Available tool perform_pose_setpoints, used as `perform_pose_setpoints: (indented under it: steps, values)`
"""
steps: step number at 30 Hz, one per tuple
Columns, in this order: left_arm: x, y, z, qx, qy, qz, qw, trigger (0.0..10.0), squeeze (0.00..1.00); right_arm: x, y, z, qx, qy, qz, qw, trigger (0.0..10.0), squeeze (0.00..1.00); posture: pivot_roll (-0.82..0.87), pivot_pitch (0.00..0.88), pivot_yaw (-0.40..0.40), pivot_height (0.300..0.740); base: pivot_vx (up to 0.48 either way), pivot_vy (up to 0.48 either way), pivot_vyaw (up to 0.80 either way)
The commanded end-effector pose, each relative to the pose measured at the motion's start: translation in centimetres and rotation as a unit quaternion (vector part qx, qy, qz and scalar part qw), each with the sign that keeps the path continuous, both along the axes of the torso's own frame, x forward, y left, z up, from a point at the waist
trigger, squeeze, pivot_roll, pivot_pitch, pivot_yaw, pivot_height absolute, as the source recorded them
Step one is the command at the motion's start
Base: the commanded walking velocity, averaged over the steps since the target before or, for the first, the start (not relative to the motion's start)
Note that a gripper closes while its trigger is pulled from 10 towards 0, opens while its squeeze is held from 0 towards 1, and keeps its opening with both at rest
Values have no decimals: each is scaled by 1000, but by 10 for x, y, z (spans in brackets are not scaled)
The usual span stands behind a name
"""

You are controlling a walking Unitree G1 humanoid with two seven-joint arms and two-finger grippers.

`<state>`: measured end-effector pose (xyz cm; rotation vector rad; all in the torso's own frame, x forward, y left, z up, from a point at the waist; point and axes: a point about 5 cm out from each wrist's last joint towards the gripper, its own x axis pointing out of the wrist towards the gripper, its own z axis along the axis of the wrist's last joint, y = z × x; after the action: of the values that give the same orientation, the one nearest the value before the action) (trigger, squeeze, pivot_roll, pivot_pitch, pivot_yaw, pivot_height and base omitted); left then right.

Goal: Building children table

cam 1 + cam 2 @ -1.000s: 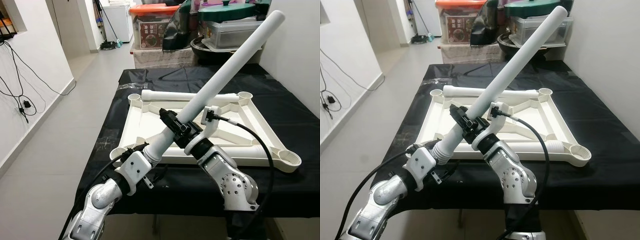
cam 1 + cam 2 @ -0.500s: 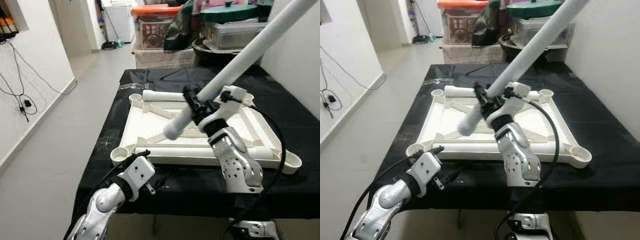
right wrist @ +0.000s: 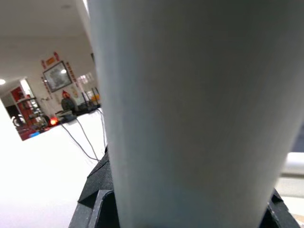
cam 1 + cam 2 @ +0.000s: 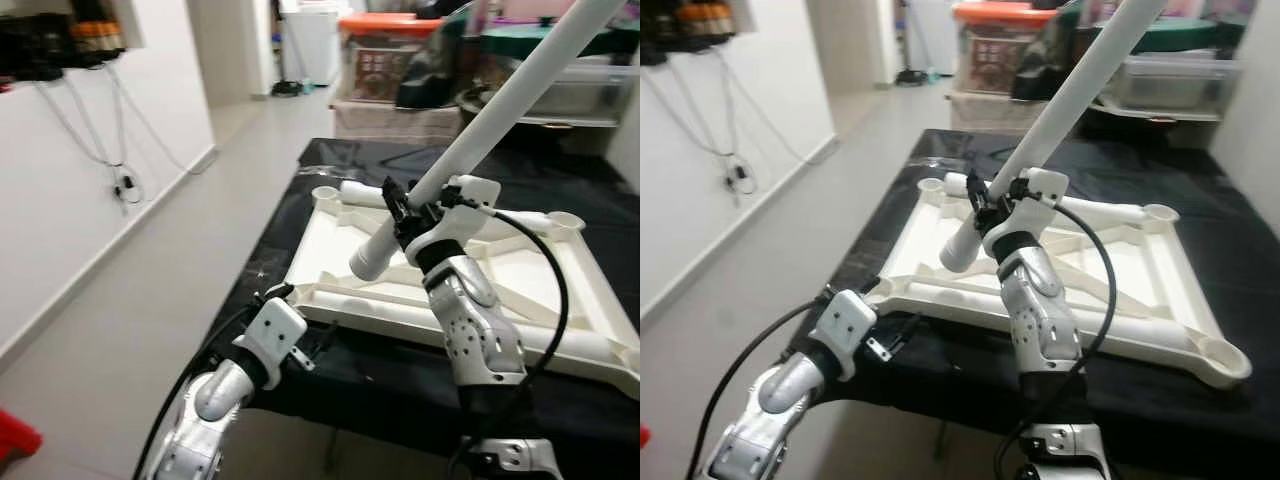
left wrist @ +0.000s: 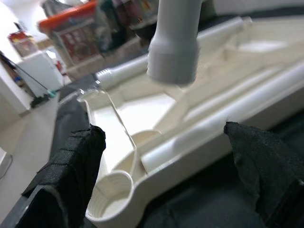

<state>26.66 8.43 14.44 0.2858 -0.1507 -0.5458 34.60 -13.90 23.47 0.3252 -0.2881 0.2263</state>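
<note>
Home, hallway-like room: tiled floor (image 4: 140, 300), white walls, stacked storage boxes (image 4: 385, 55) and pots behind black-draped counter (image 4: 1160, 390), loose cables (image 4: 115, 150) on wall.

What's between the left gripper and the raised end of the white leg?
In the left wrist view, the tabletop's corner socket and its rail lie between the left gripper and the white leg.

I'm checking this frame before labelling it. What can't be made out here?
- White table leg: its far end is cut off by the top edge of both eye views.
- Right gripper: the leg covers its fingertips in the right wrist view.
- Upturned tabletop: the right arm hides its middle.
</note>
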Motion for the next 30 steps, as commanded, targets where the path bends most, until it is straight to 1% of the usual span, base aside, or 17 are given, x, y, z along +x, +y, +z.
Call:
perform_pose_setpoints:
  steps: [1, 5, 7, 9, 11, 12, 14, 16, 17, 18, 21, 23, 27, 28, 30]
  values:
    - [-3, 0, -2, -6, 13, 8, 1000, 10000, 0, 1, 9, 8, -10, -25, 0, 1000, 10000, 0, 57, 0, -11, 740, 0, 0, 800]
    - [-4, -1, -2, -8, 13, 8, 1000, 10000, 0, 1, 9, 8, -12, -27, -1, 1000, 10000, 0, 56, 0, -14, 740, 0, 0, 800]
    - [-6, -2, -1, -19, 16, 15, 1000, 10000, 0, 1, 13, 8, -20, -31, 4, 999, 10000, 0, 55, 0, -22, 740, 0, 0, 800]
    - [-6, -2, -1, -19, 16, 15, 1000, 10000, 0, 1, 13, 8, -20, -31, 4, 999, 10000, 0, 55, 0, -22, 740, 0, 0, 800]
    - [-9, -2, -1, -27, 19, 21, 999, 10000, 0, 1, 19, 8, -29, -34, 14, 999, 10000, 0, 62, 0, -34, 740, 0, 0, 800]
    - [-9, -2, -1, -27, 19, 21, 999, 10000, 0, 1, 19, 8, -29, -34, 14, 999, 10000, 0, 62, 0, -34, 740, 0, 0, 800]
    - [-16, -2, -3, -35, 28, 28, 999, 10000, 0, 3, 27, 8, -37, -33, 25, 998, 10000, 0, 69, 0, -42, 740, 0, 0, 800]
    - [-16, -2, -3, -35, 28, 28, 999, 10000, 0, 3, 27, 8, -37, -33, 25, 998, 10000, 0, 69, 0, -42, 740, 0, 0, 800]
    - [-17, -2, -3, -37, 31, 28, 998, 10000, 0, 4, 29, 8, -38, -33, 27, 998, 10000, 0, 69, 0, -42, 740, 0, 0, 800]
    - [-21, -4, -4, -41, 36, 28, 998, 10000, 0, 7, 35, 10, -39, -34, 36, 998, 10000, 0, 77, 0, -53, 740, 0, 0, 800]
    - [-23, -4, -4, -42, 37, 28, 998, 10000, 0, 8, 37, 10, -39, -35, 40, 998, 10000, 0, 77, 0, -53, 740, 0, 0, 800]
    - [-22, -4, -2, -45, 35, 32, 998, 10000, 0, 10, 40, 11, -39, -34, 46, 998, 10000, 0, 76, 0, -54, 740, 0, 0, 0]
    - [-21, -4, 0, -52, 34, 40, 997, 10000, 0, 11, 41, 11, -41, -34, 49, 997, 10000, 0, 73, 0, -52, 740, 0, 0, 0]
    - [-21, -4, 2, -55, 34, 43, 997, 10000, 0, 14, 41, 11, -57, -35, 46, 997, 10000, 0, 73, 0, -50, 740, 0, 0, 0]
    - [-21, -4, 2, -55, 35, 43, 997, 10000, 0, 15, 41, 11, -61, -35, 45, 997, 10000, 0, 73, 0, -50, 740, 0, 0, 0]
